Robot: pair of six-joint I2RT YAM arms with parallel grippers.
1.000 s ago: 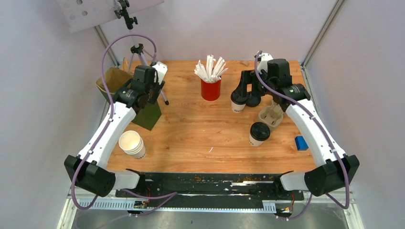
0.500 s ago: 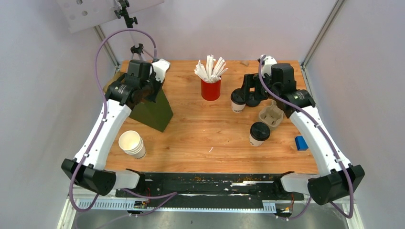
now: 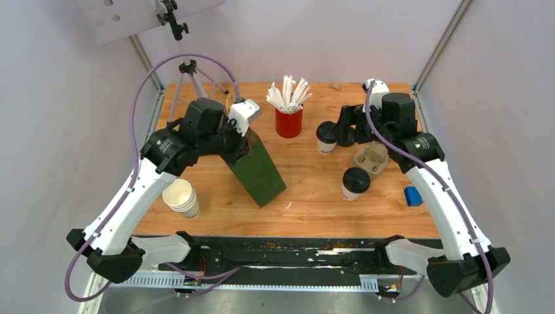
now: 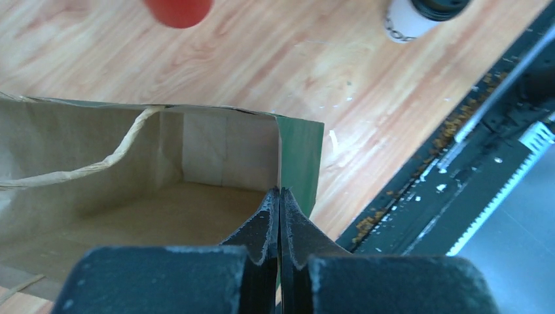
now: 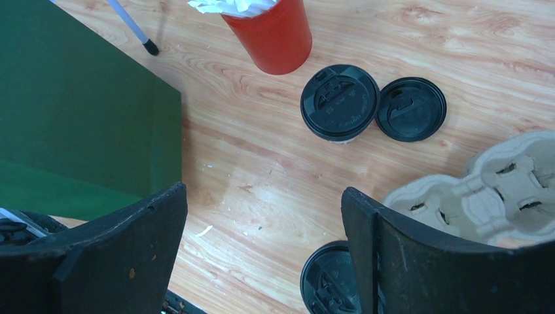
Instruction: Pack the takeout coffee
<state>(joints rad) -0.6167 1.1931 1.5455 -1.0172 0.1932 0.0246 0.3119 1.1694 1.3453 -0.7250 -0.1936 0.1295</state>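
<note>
Wooden table (image 3: 314,209) between pale walls (image 3: 340,39); left gripper (image 4: 279,196) pinches green bag (image 3: 258,173), right gripper (image 5: 262,193) wide.

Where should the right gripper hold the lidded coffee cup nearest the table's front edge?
Probably its white paper wall just under the black lid, coming down from above: the coffee cup stands upright and alone, and the wider lid should stop slipping.

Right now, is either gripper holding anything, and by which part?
The left gripper pinches the green bag by the top edge of one wall. The right gripper is open and holds nothing.
</note>
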